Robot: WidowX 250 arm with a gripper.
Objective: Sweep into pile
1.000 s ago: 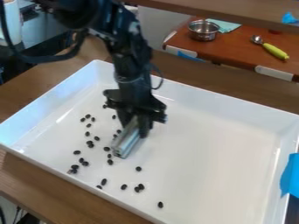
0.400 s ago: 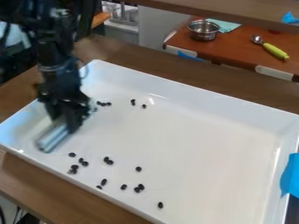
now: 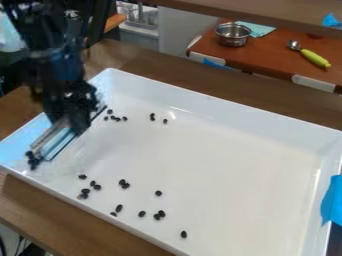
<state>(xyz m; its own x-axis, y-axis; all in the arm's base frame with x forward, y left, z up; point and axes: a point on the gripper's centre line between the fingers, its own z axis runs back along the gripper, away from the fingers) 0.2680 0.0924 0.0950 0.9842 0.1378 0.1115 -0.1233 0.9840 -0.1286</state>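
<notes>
My jaws (image 3: pixel 75 126) were clamped on a pale, shiny bar (image 3: pixel 53 140), held at a slant inside the tray (image 3: pixel 227 165). The bar ran alongside the wall at the view's left, near enough to leave me little room on that side; I could not tell whether the two touched. At its lower end, near the tray's left corner, sat a tight clump of beans (image 3: pixel 32 160). A short row of beans (image 3: pixel 115 118) lay just beyond its upper end, and a few stray beans (image 3: pixel 152 117) sat nearer the back wall. More loose beans (image 3: pixel 123 184) were strewn along the front wall, some close against it.

From there the white floor stretched wide towards the right wall, giving me my longest run. Blue tape (image 3: pixel 332 200) hung over that edge. The tray stood on a brown table (image 3: pixel 40 205). Past its back edge, a counter (image 3: pixel 277 57) held a metal pot (image 3: pixel 232 36), an aqua cloth (image 3: pixel 260 31) and a green-handled spoon (image 3: pixel 310 56).
</notes>
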